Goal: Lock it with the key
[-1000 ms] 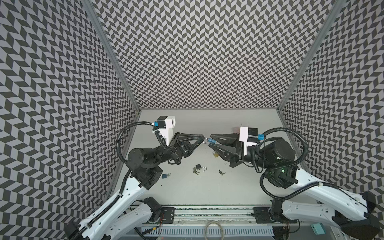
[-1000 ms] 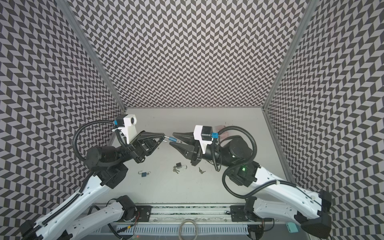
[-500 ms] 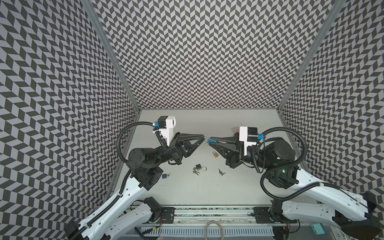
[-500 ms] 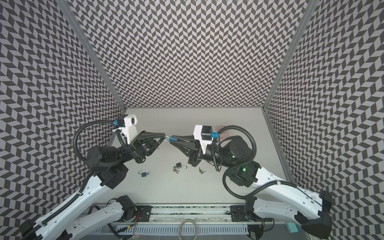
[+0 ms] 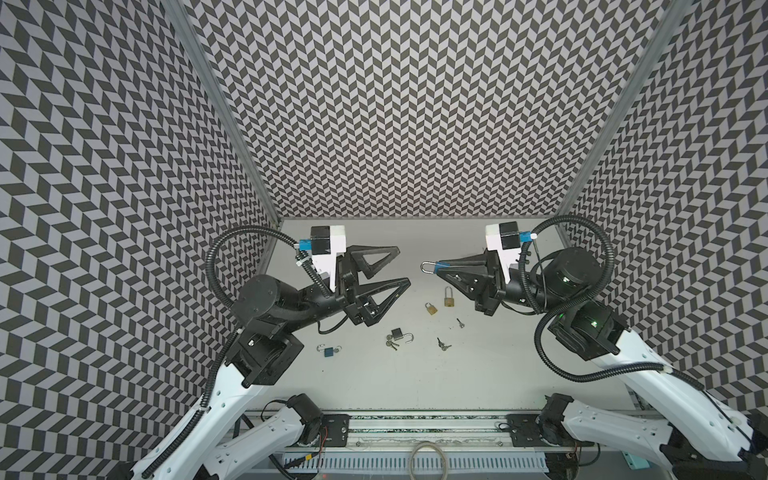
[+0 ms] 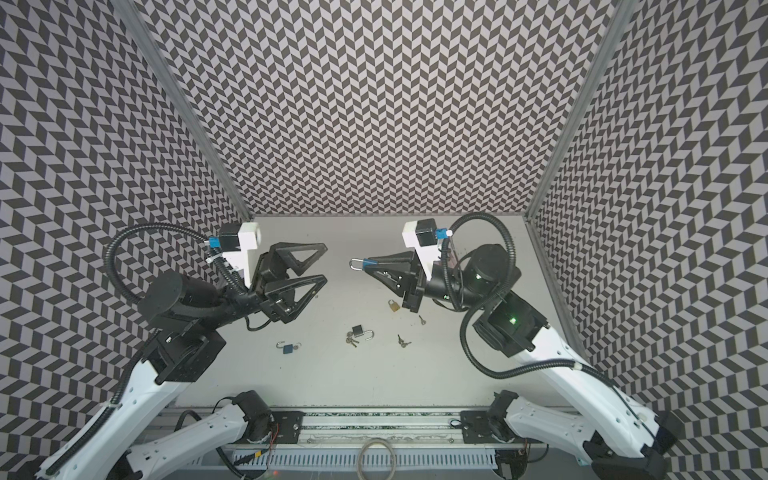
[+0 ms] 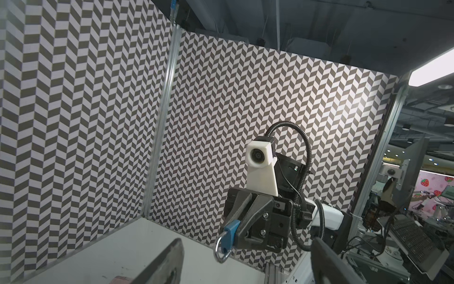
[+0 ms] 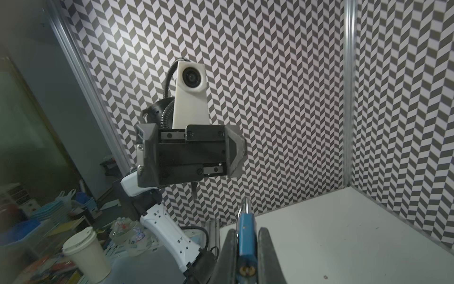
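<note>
I held the right gripper [image 5: 439,269] closed tightly on the body of the small blue padlock with a silver steel shackle [image 7: 230,234], lifted above the grey table [image 5: 478,374]. The shackle pointed out toward the left gripper [image 5: 402,266], which stood wide and empty, facing the padlock but apart from it. In the right wrist view the brass keyhole end [image 8: 246,270] looked back into the right gripper, so I judged that a key could not enter there in this grip. The small silver keys [image 5: 442,344] lay on the table under the padlock, toward the arm bases. I think the wide gripper was free to fetch one.
</note>
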Available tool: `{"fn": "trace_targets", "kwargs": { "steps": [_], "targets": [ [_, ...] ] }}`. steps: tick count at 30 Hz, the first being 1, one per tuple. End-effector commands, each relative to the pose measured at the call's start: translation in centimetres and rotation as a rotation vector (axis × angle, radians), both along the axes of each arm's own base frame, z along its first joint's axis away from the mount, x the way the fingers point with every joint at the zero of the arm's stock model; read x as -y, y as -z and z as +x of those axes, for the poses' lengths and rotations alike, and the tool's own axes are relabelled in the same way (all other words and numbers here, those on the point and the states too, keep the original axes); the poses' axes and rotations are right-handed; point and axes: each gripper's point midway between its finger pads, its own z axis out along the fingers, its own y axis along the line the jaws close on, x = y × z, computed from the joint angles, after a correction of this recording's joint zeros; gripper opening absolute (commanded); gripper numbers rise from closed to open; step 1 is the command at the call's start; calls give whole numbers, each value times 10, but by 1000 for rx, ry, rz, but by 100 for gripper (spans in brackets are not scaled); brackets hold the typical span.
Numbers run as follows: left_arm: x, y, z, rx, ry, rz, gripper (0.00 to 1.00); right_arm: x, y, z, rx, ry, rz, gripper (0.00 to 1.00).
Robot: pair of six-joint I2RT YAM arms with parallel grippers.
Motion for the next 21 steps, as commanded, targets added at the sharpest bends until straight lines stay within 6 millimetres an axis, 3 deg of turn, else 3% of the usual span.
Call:
{"fn": "trace_targets", "kwargs": {
  "steps": [1,4,8,17,21],
  "targets": [
    [19,31,-6,-1,109,138,78,9,-3,-19,57,-45,-44,0],
    [23,36,-5,0,124,156,69,12,-4,-22,77,-48,-47,0],
    [24,38,-7,7,139,159,68,12,-6,-26,84,-72,-44,0],
    [23,34,-18,40,185,150,35,11,-8,-31,79,-110,-50,0],
    [23,34,-23,46,214,154,35,8,-8,-32,67,-134,-50,0]
  ]
}}
